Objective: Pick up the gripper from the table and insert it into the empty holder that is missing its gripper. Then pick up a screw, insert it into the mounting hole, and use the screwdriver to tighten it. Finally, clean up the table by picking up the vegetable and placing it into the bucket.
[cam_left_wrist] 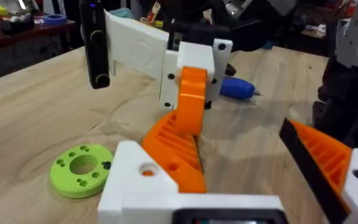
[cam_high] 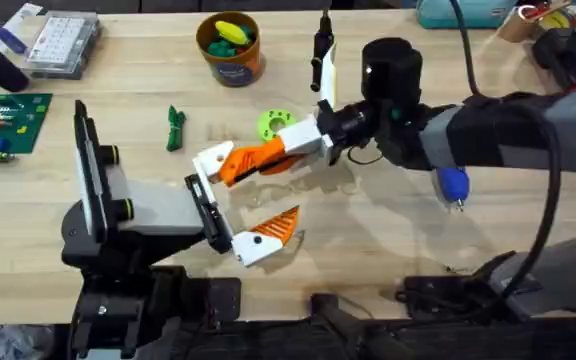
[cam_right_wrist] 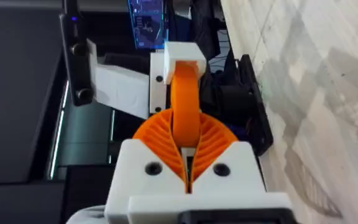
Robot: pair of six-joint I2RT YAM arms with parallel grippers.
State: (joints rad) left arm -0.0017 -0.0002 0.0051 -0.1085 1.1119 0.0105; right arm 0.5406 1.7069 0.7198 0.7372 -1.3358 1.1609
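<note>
You're at the first step, seating the gripper finger (cam_right_wrist: 185, 93) in its holder, and neither the screw nor the clean-up has been started. Your right gripper (cam_high: 253, 158) has its jaws clenched on that orange-padded finger, which runs straight out from between them to its white block at the left arm's holder. The left gripper (cam_high: 263, 195) is released: its jaws are spread wide with nothing between them, one side being the piece you are gripping and the other standing well apart from it. I can't tell whether the piece is fully home in the holder, so judge that before you let go. The next move probably calls for a straight push along the piece's own line, keeping it square to the holder, then easing the right jaws off without dragging it back out. After that you need a screw, and I can't make one out on the table (cam_high: 388, 250) near either set of jaws. The screwdriver (cam_high: 453, 185) lies on the table behind the right jaws, close under the right arm, so it should be a short reach. A lime green ring (cam_high: 273, 123) sits just beside the right jaws. The vegetable (cam_high: 175, 128) lies beyond the left jaws, and the bucket (cam_high: 230, 48) stands farther off past both.
</note>
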